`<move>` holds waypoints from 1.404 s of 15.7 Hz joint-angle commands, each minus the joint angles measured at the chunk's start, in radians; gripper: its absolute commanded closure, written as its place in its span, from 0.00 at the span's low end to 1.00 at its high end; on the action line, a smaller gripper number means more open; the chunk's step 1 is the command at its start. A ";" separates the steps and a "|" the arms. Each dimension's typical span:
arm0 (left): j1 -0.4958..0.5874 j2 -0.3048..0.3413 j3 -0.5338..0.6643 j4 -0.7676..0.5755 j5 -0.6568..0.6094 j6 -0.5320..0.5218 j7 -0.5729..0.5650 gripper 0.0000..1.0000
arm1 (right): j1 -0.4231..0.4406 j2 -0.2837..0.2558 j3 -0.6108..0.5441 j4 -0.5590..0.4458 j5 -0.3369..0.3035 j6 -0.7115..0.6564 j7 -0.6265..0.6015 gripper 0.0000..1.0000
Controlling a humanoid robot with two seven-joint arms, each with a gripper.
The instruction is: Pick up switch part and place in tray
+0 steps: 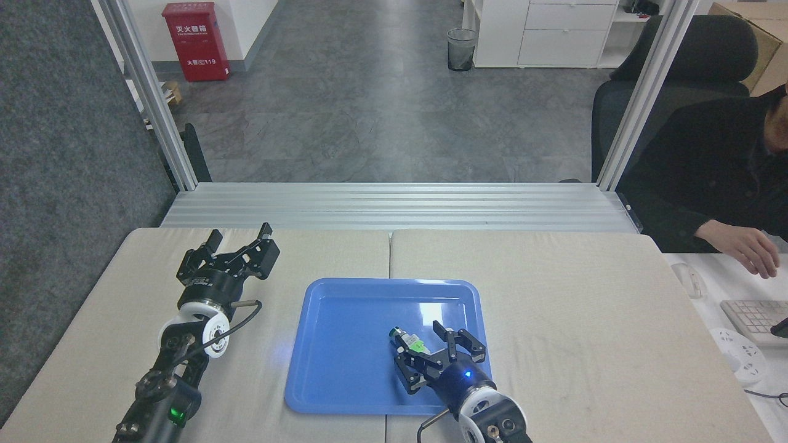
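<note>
Red box (189,41) reads "119" | right gripper (431,347) spread – switch part (409,341) in tray (345,351)

One tray (345,344), blue, lies on the desk (585,320). One switch part (409,340) sits inside the tray, toward its right side. Two claws: the left claw (240,241) left of the tray over the desk, fingers spread, and the right claw (431,354) at the tray's right near corner, fingers spread, just beside the switch part. Right of the tray, past the desk edge: one mouse (689,280), one keyboard (754,317), one person's hand (748,249). Far beyond the tray: one red cabinet (196,40), one waste bin (461,49), one office chair (671,80).
</note>
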 commanded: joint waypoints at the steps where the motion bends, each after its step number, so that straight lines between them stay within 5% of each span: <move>1: 0.000 0.000 -0.001 0.000 0.000 0.000 0.001 0.00 | -0.062 0.038 -0.167 0.016 -0.005 0.008 -0.007 0.01; 4: 0.000 0.000 0.001 0.000 0.000 0.000 0.001 0.00 | -0.096 0.017 -0.320 -0.005 -0.011 0.008 -0.009 0.01; 7: 0.000 0.000 0.001 0.000 0.000 0.000 0.001 0.00 | -0.098 -0.107 -0.475 -0.007 -0.025 -0.011 -0.022 0.01; 10: 0.000 0.000 0.001 0.000 0.000 0.000 0.001 0.00 | -0.075 -0.240 -0.485 0.048 -0.179 -0.009 -0.149 0.01; 13: 0.000 0.000 0.001 0.000 0.000 0.000 0.001 0.00 | -0.051 -0.270 -0.488 0.056 -0.212 -0.008 -0.232 0.01; 16: 0.000 0.000 0.001 0.000 0.000 0.000 0.001 0.00 | -0.053 -0.279 -0.489 0.056 -0.212 -0.003 -0.233 0.01; 19: 0.000 0.000 -0.001 0.000 0.000 0.000 0.001 0.00 | -0.115 -0.353 -0.524 0.053 -0.212 -0.008 -0.211 0.01; 22: 0.000 0.000 0.001 0.000 0.000 0.000 0.001 0.00 | -0.113 -0.351 -0.520 0.050 -0.209 -0.012 -0.210 0.01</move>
